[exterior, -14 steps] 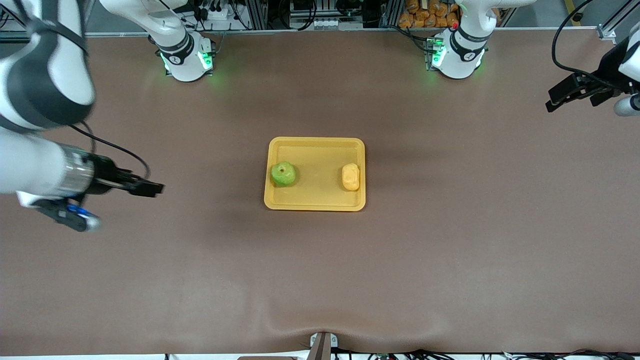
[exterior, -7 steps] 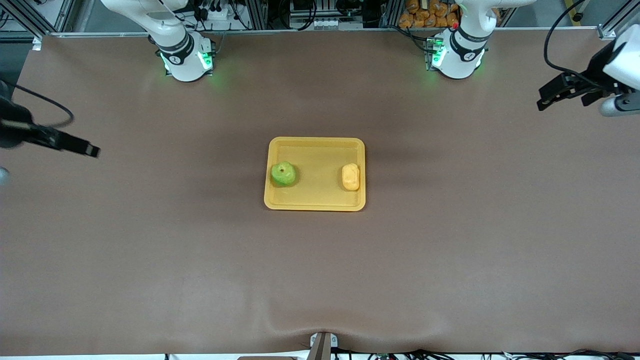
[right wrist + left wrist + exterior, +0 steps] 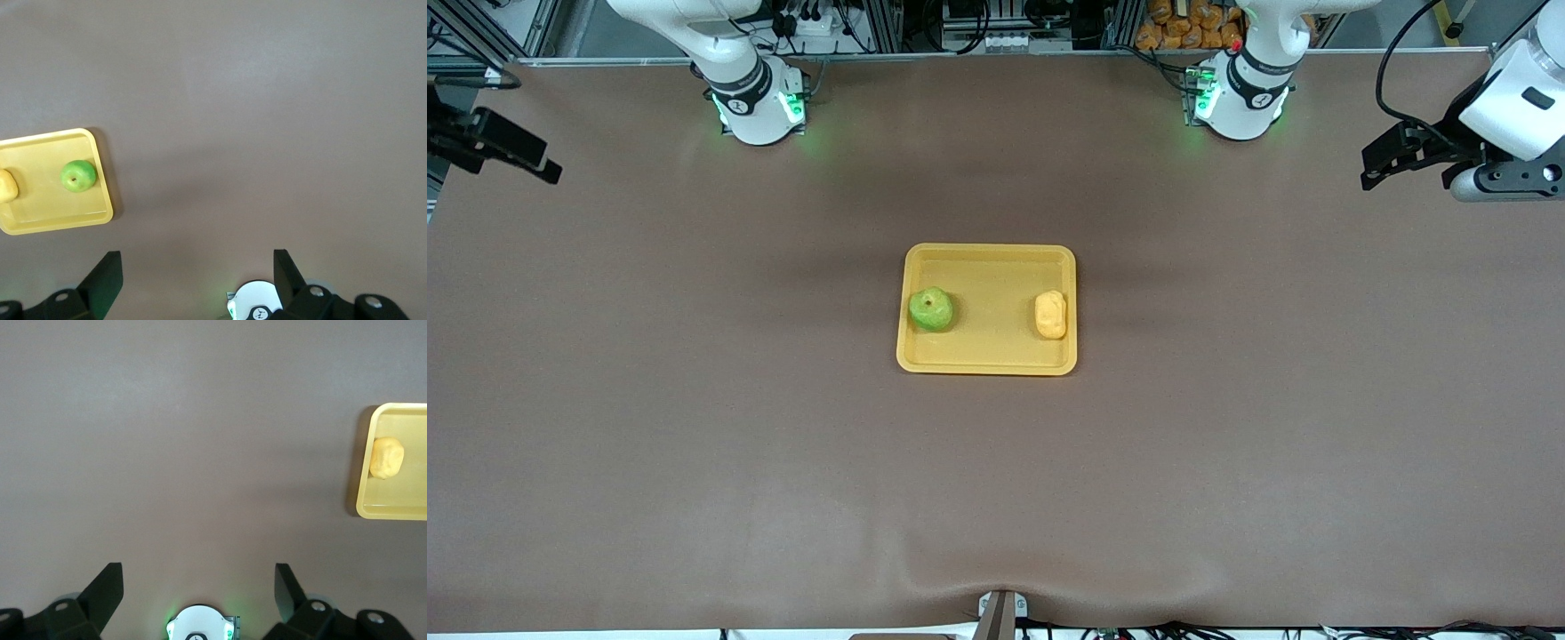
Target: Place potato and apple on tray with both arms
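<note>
The yellow-orange tray (image 3: 989,252) lies in the middle of the table. The green apple (image 3: 931,309) rests in it at the right arm's end, and the pale-yellow potato (image 3: 1050,315) at the left arm's end. My left gripper (image 3: 1371,165) hangs open and empty over bare table at the left arm's end, well away from the tray. My right gripper (image 3: 541,162) is open and empty over the table's edge at the right arm's end. The left wrist view shows the left gripper (image 3: 199,568), the tray (image 3: 400,510) and the potato (image 3: 387,457). The right wrist view shows the right gripper (image 3: 197,255), the tray (image 3: 47,213) and the apple (image 3: 79,175).
Brown cloth covers the table (image 3: 996,480). The two green-lit arm bases (image 3: 758,107) (image 3: 1240,102) stand along the edge farthest from the front camera. Shelving and cables lie past that edge.
The right arm has swung away from the tray to its end of the table, toward the bases' edge. The left gripper has drifted slightly the same way. Apple and potato have not moved.
</note>
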